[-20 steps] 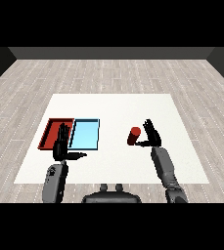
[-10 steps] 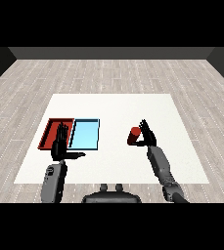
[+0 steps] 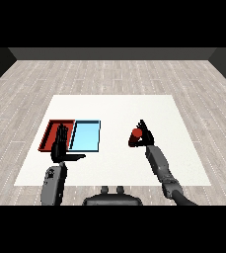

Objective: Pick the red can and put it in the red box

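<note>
Head view: white worktop [image 3: 114, 106] on a pale plank floor, with 2 trays lying side by side near its left edge. Taking the light blue tray [image 3: 86, 136] as landmark, the red tray [image 3: 52, 131] touches its left side, and both trays show bare floors where they are not covered. The left hand [image 3: 60, 144] stands over the near right corner of the red tray, just left of the blue tray's near edge, fingers straight and held together, thumb stuck out sideways toward the blue tray; it hides part of the red tray's rim and floor. The red can [image 3: 135, 137] is well to the right of the blue tray, upright rather than tilted. The right hand [image 3: 145, 136] is open at the can's right side, not yet curled round it, and most of the can shows. Whether the can's base touches the worktop is hard to make out.
</note>
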Robot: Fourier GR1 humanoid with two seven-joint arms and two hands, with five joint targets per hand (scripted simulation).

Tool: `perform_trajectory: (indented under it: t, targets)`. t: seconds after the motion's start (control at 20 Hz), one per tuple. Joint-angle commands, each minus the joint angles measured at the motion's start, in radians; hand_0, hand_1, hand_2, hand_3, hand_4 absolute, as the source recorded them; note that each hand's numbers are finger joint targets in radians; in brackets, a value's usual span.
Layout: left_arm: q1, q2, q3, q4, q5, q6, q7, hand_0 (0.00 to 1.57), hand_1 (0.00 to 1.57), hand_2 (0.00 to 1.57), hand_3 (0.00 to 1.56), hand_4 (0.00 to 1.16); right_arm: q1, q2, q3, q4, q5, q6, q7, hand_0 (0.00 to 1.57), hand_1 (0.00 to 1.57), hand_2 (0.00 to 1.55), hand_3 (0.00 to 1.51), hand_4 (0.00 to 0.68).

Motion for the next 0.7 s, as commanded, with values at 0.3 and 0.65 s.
perform_trajectory:
  t: [0.3, 0.65]
  targets:
    - [0.039, 0.005, -0.009, -0.100, 0.013, -0.004, 0.045, 0.00, 0.00, 0.00, 0.00, 0.00, -0.073, 0.004, 0.006, 0.155, 0.032, 0.021, -0.058, 0.00, 0.00, 0.00, 0.00, 0.000]
    - [0.020, 0.004, 0.000, -0.040, -0.001, -0.001, 0.003, 0.00, 0.00, 0.00, 0.00, 0.00, -0.140, 0.020, -0.013, 0.223, 0.029, -0.015, -0.056, 0.00, 0.00, 0.00, 0.00, 0.000]
